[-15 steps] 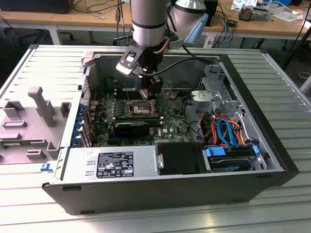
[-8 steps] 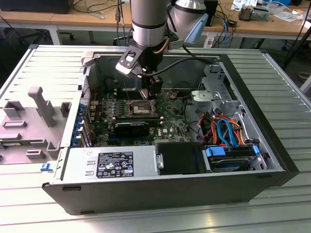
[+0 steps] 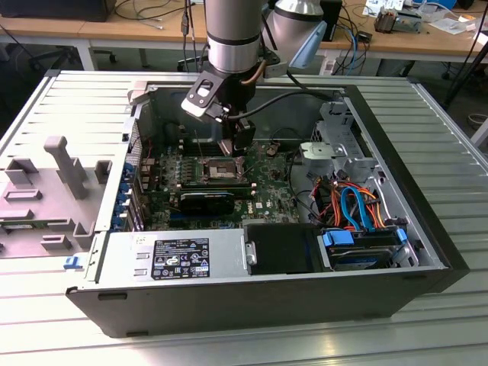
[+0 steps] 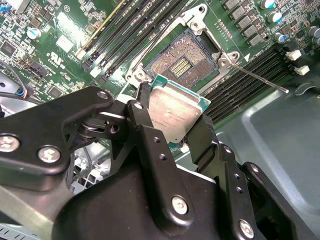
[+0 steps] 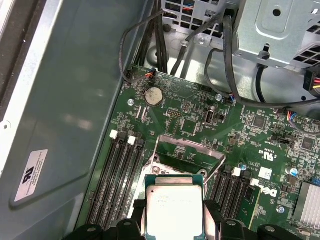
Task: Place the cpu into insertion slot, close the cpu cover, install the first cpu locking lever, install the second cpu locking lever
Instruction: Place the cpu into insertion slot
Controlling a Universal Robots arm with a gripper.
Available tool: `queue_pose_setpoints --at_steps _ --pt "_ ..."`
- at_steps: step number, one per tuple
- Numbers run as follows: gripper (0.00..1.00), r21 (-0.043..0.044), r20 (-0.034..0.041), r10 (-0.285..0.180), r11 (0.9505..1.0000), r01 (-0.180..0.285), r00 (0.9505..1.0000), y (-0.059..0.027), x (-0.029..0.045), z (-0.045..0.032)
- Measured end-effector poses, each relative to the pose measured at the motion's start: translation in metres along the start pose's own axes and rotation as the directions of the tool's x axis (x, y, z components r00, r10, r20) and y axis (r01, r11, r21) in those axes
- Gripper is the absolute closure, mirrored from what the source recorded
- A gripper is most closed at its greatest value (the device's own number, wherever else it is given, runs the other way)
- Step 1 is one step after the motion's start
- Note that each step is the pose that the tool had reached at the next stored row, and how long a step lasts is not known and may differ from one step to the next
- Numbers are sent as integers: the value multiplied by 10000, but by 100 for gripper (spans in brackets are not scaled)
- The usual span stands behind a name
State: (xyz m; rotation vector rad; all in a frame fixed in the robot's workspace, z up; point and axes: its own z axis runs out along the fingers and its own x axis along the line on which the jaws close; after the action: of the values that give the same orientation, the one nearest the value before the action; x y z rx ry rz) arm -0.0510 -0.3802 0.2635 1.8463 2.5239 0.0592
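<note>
Step 1 of 4 in hand: cpu placement. The gripper (image 4: pixel 172 119) is clamped on the cpu (image 4: pixel 175 107) by 2 opposite edges, metal top facing both wrist views. The chip hangs above the insertion slot (image 4: pixel 180 62), offset toward 1 corner and apparently not touching.

The slot is bare, its dark contact field exposed. The cpu cover (image 5: pixel 190 145) looks swung up open at the slot's far side. 1 locking lever (image 4: pixel 260 80) sticks out free over the memory slots (image 4: pixel 240 75).

Judgement: seating calls for squaring the chip's edges to the socket rim, then a flat, gentle descent.

Memory slots flank the socket closely on 2 sides, and the fingers (image 4: pixel 145 120) overhang the chip's edges, so rim clearance looks tight. The case wall (image 5: pixel 75 100) is well apart, with open room above.
</note>
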Motion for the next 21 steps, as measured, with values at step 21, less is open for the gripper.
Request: queue_pose_setpoints --at_steps 21 --pt "46 -1 5 126 9999 -126 9999 0 0 0"
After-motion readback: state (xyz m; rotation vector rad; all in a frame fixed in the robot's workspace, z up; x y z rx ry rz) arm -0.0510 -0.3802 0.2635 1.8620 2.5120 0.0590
